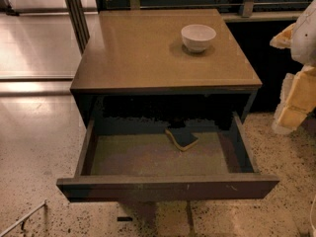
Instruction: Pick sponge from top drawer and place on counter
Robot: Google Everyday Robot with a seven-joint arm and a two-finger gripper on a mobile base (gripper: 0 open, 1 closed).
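Note:
The sponge lies flat on the olive-brown floor of the open top drawer, toward the back and a little right of centre; its dark top faces up and a yellow edge shows. The counter is the tan-brown cabinet top above the drawer. My gripper, with tan foam padding, sits at the right edge of the view, to the right of the cabinet and well apart from the sponge, with nothing in it.
A white bowl stands on the counter at the back right. The drawer front juts out toward the camera over a speckled floor. A metal post stands behind the cabinet at the left, and dark shelving runs along the back.

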